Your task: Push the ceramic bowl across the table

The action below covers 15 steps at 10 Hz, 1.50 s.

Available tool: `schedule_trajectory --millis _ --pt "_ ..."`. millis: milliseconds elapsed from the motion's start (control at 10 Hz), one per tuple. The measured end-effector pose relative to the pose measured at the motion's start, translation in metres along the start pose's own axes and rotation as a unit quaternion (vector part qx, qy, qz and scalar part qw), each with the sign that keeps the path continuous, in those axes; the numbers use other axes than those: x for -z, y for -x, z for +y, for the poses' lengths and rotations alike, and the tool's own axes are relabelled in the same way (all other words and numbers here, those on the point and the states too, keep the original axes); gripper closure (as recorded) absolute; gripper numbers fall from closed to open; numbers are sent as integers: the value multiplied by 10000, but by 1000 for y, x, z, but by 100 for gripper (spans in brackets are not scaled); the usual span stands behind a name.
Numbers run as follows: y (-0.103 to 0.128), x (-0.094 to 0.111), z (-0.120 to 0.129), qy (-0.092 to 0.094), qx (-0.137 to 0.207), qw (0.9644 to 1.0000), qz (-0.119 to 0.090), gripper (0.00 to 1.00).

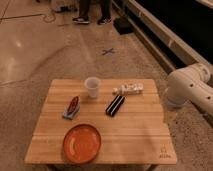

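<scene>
The ceramic bowl (82, 144) is a wide, shallow orange-red dish with a darker rim. It sits near the front edge of the light wooden table (135, 135), left of centre. Only a white arm segment (189, 87) shows, beyond the table's right edge. The gripper itself is out of view, and nothing touches the bowl.
A translucent white cup (92, 87) stands at the back middle. A white packet (128, 89) lies to its right, and a black bar (115, 105) lies in front of that. A red item on a grey pad (72, 107) lies left. A person's feet (90, 20) stand on the floor beyond.
</scene>
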Motion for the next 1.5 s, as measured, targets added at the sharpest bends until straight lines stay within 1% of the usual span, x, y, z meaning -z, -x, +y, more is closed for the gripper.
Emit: schedule_trajectory --millis 400,500,600,800,1000,1100,1300,1400,1500 --pt "0 0 0 0 0 10000 0 35" --pt "3 0 2 11 62 10000 4 35" --pt "12 0 5 38 192 9998 16 35" --pt "39 0 9 71 461 9989 24 35" --pt "44 1 11 98 534 9985 45 35" --pt "48 -4 20 157 679 9975 75 35" --pt "76 -13 31 181 927 9955 68 35" --pt "103 -19 39 205 1105 9936 67 35" --pt "121 -24 47 232 1252 9918 63 35"
